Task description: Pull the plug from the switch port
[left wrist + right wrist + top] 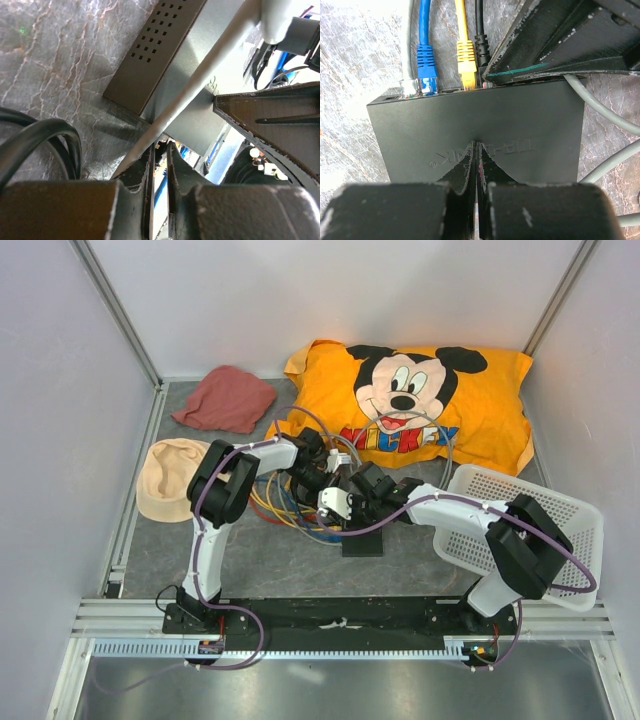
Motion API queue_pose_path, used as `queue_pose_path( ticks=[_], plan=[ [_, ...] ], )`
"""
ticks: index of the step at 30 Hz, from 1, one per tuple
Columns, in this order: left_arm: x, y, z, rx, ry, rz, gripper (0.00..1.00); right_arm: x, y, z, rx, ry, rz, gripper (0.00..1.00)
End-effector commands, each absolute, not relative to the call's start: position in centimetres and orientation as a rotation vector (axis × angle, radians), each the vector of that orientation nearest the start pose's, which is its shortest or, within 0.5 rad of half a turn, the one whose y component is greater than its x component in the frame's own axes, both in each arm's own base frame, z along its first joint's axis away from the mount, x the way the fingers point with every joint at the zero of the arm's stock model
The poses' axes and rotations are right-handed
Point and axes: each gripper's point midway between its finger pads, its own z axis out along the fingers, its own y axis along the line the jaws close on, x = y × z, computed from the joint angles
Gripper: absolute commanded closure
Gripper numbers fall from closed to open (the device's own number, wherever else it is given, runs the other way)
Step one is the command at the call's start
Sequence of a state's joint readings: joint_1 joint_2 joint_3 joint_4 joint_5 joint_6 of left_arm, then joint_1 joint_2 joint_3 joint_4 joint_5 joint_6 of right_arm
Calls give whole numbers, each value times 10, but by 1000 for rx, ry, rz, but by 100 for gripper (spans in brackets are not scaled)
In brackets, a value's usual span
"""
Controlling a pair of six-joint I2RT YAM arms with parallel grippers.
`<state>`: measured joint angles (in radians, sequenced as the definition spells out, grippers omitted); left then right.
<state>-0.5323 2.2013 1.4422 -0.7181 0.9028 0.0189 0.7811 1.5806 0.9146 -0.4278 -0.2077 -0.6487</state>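
Right gripper (476, 151) clenched empty, tips on switch (530, 115) at lower centre. Left gripper (160, 152) near-closed, hold unclear. Risk: the switch slides and the grey cable (200, 82) plug never unseats.

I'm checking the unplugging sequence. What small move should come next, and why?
Probably draw the left gripper straight back from the ports. The right gripper, shut, rests on the switch, steadying it. The left gripper sits beside the black plug, though its grip is unclear.
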Motion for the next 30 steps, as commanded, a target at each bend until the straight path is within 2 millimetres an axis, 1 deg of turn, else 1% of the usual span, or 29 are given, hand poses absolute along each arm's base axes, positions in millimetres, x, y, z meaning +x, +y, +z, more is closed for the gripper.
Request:
queue_pose_path(
  ticks=[1, 2, 3, 6, 9, 14, 20, 21, 23, 24, 26, 27, 28, 30],
  plan=[
    [243, -239, -60, 903, 3159, -834, 99, 207, 204, -13, -1944, 2140, 223, 100],
    [245, -238, -56, 910, 3148, -821, 99, 206, 204, -15, -1950, 2143, 225, 100],
    [247, -233, -58, 931, 3143, -772, 99, 207, 205, -14, -1948, 2141, 226, 100],
    [253, -227, -60, 964, 3129, -699, 98, 210, 209, -14, -1949, 2132, 226, 100],
    [258, -217, -66, 995, 3131, -604, 98, 210, 210, -14, -1953, 2133, 227, 100],
    [261, -212, -67, 990, 3130, -593, 98, 210, 208, -13, -1951, 2135, 218, 100],
    [267, -214, -63, 990, 3113, -591, 98, 210, 209, -13, -1952, 2134, 216, 100],
    [269, -212, -61, 1045, 3085, -590, 98, 211, 208, -13, -1950, 2135, 213, 100],
    [280, -210, -52, 1090, 3051, -599, 98, 210, 208, -13, -1950, 2136, 211, 99],
    [282, -205, -48, 1085, 3066, -575, 98, 210, 207, -14, -1947, 2141, 214, 99],
    [296, -204, -35, 1069, 3023, -624, 98, 209, 207, -14, -1947, 2141, 217, 99],
    [298, -202, -29, 1043, 3040, -609, 98, 209, 208, -14, -1945, 2139, 217, 99],
    [309, -203, -21, 1030, 3021, -586, 98, 210, 208, -14, -1943, 2140, 217, 99],
    [317, -201, -10, 1041, 3007, -549, 98, 211, 209, -13, -1945, 2132, 214, 99]
  ],
)
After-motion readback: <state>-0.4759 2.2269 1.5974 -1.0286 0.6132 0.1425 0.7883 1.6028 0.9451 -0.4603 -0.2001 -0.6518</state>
